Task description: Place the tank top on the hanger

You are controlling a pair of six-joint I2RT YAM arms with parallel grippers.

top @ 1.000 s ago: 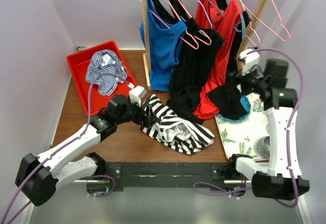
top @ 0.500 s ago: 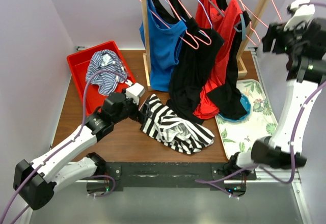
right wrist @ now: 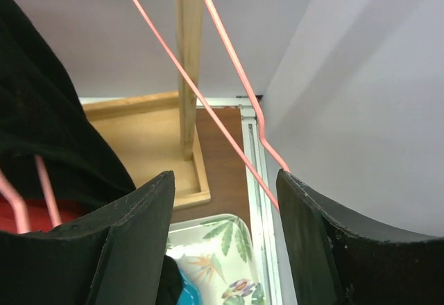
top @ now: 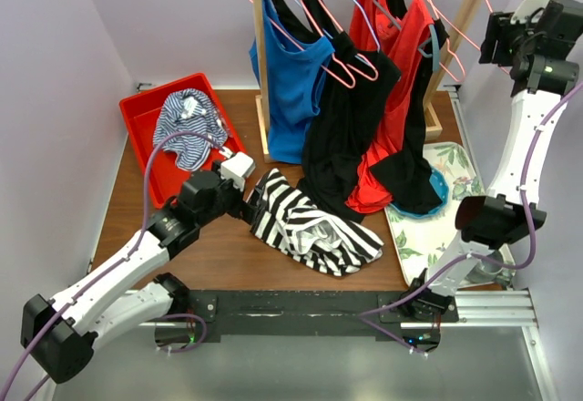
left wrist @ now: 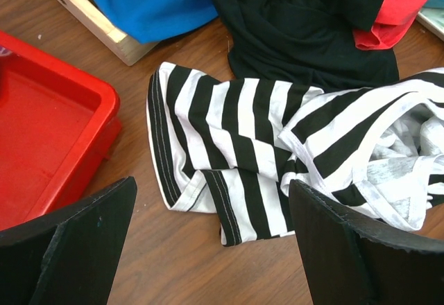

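Soft, even overhead light, pale walls bright, faint shadow beneath the tank top at 6 o'clock, overhead view sharp, stripes crisp in the left wrist view, black fingers underexposed at 5 and 7 o'clock

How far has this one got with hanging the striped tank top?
Done: nothing yet; the tank top lies crumpled on the table, ungripped. In hand: the open left hand hovers over its edge, while the right hand, up at the rack, has the pink hanger between its open fingers. Left: grasp both, thread the hanger through the top.
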